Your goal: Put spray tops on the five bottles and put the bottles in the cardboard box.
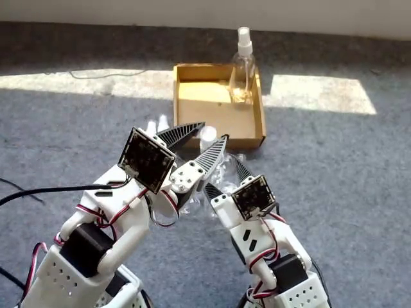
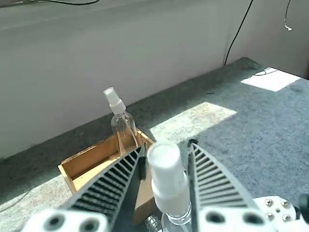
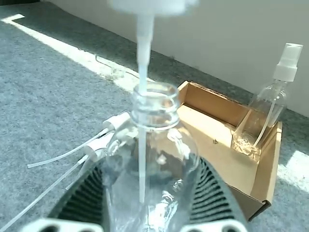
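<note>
White spray top pinched in left claw; right claw clamps clear bottle.

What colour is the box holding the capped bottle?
Brown; the box shows best in the high view.

The grey carpeted surface carries the cardboard box at twelve o'clock, with loose spray tops at its eight o'clock.

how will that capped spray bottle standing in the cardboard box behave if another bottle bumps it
Probably tippy: the spray bottle stands upright, tall and narrow, in the cardboard box. It looks clear and empty, so it is likely light and easily knocked. The low walls may steady only its base.
</note>
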Tool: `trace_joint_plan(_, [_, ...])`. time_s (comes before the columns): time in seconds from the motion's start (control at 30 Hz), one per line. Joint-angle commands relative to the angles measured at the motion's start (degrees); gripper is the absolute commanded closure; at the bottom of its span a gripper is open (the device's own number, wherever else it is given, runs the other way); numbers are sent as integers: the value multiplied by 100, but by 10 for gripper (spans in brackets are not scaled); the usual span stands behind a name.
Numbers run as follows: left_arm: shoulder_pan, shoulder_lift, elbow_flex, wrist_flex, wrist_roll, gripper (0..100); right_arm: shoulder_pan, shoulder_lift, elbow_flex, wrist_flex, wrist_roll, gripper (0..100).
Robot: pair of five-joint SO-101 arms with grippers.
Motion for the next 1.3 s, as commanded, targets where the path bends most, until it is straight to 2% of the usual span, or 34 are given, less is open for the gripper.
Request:
trace_joint_plan(0.0, [101,-84,-66,9,-26,797,75,-31,-75,-110,-44,995])
trace_joint_plan(0.23, [4,-101,-444,9,-44,824,75,-31,-66,-110,-44,995])
trace_joint_plan(0.4, [-954,-66,-822,-26,-44,856,75,-31,-57,-110,-44,995])
trace_joint_plan(0.53, [-1121,251,-541,0,-185,857,75,-40,-75,-110,-44,995])
trace_joint_plan(0.7, [-1068,541,-251,-26,-422,857,75,-40,-75,-110,-44,995])
trace_joint_plan(1.0, [-251,593,-22,-26,-448,860,75,-40,-84,-110,-44,995])
trace_joint_plan(1.27, [40,611,40,-211,-448,860,57,-40,-84,-110,-44,995])
